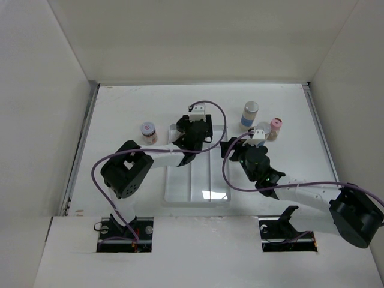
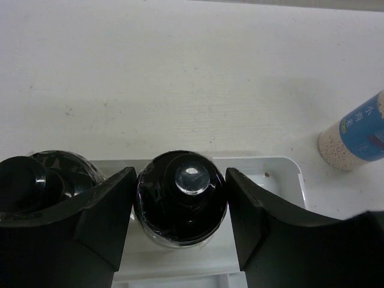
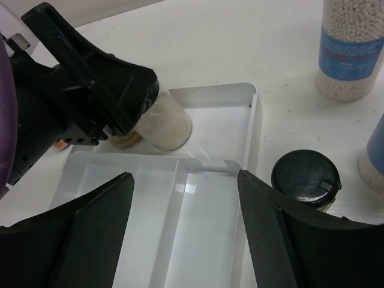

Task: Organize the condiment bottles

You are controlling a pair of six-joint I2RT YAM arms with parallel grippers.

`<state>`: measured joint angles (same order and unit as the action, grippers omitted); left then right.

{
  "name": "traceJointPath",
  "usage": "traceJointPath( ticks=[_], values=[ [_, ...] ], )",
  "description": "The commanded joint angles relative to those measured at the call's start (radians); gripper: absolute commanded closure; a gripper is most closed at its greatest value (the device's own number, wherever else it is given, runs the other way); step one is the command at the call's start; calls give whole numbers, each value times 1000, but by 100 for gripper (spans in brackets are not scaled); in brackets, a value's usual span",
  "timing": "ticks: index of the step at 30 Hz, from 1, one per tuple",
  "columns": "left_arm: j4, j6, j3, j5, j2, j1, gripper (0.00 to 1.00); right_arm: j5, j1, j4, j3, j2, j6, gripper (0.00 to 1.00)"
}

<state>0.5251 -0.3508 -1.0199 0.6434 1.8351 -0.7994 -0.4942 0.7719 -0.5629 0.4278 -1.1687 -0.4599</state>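
Left gripper point(image 1: 193, 133), top view: sits over the far end of the white divided tray point(image 1: 186, 180), jaws hidden under the wrist. Right gripper point(image 1: 237, 150) hangs by the tray's far right corner, and its jaws are unreadable from here too. On the table, a grey-capped jar point(image 1: 147, 132) stands just left of the tray's far end, with a blue-labelled jar point(image 1: 249, 114) and a pink-capped jar point(image 1: 275, 129) to the right, all upright and apart. Left wrist view: both fingers point(image 2: 111, 219) are pressed in on a black-capped jar point(image 2: 180, 201), pinching it at the cap. That jar stands in the tray's point(image 2: 282, 168) far compartment. A second black-capped jar point(image 2: 36, 180) is just left of it, partly behind the finger; cannot tell if they touch. The blue-labelled jar point(image 2: 354, 135), full of white beads, is on the table beyond the tray's right corner. Right wrist view: the right gripper point(image 3: 185, 177) has its fingers spread wide with nothing between them and the tray's near compartments below. The left gripper point(image 3: 90, 90) at upper left clamps the black-capped jar point(image 3: 165, 123), which has tan contents, its base in the far compartment, leaning in this view. A loose black-capped jar point(image 3: 306, 177) sits on the table just outside the tray's right wall. The blue-labelled jar point(image 3: 351, 54) stands farther back, and a cut-off jar point(image 3: 375, 150) with a blue label is at the right edge.
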Motion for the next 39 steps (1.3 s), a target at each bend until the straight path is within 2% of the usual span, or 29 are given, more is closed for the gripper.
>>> traceJointPath(
  ticks=[1,4,6,10,13,16,18,19,21,23,24,26,29,32,34,36,39],
  values=[
    [139,-4,24,25,-23,-1,47,-20,-4,-57,3,17,12,24],
    [150,-1,38,27,-36,-10,26,-20,0,-65,-3,38,17,23],
    [158,-1,52,27,-62,-19,15,-18,2,-57,-3,53,18,23],
    [155,3,49,15,-115,-31,5,-20,17,-55,0,84,29,22],
    [157,4,55,15,-175,-43,1,-21,34,-43,9,116,32,22],
    [164,7,55,1,-246,-54,0,-32,45,-25,19,173,32,27],
    [167,9,64,-10,-298,-60,1,-33,45,-5,35,198,32,40],
    [174,9,75,-13,-324,-63,2,-35,45,20,46,210,32,51],
    [200,9,113,-22,-374,-68,9,-46,31,70,74,221,17,68],
    [228,10,171,-37,-437,-76,21,-58,1,131,120,207,13,75],
    [246,12,208,-48,-473,-79,32,-52,-18,171,152,196,12,75],
    [288,13,298,-42,-546,-88,51,-46,-52,221,222,147,21,73],
    [335,18,433,-31,-660,-93,64,-52,-113,256,336,40,58,60],
    [351,13,564,-18,-766,-76,66,-61,-199,311,446,-70,96,35],
    [346,6,639,4,-827,-54,63,-73,-255,363,517,-133,98,23],
    [345,-5,707,42,-873,-34,58,-63,-305,409,581,-195,115,13],
    [355,-30,765,73,-889,5,52,-53,-366,471,656,-264,133,5]
  ],
)
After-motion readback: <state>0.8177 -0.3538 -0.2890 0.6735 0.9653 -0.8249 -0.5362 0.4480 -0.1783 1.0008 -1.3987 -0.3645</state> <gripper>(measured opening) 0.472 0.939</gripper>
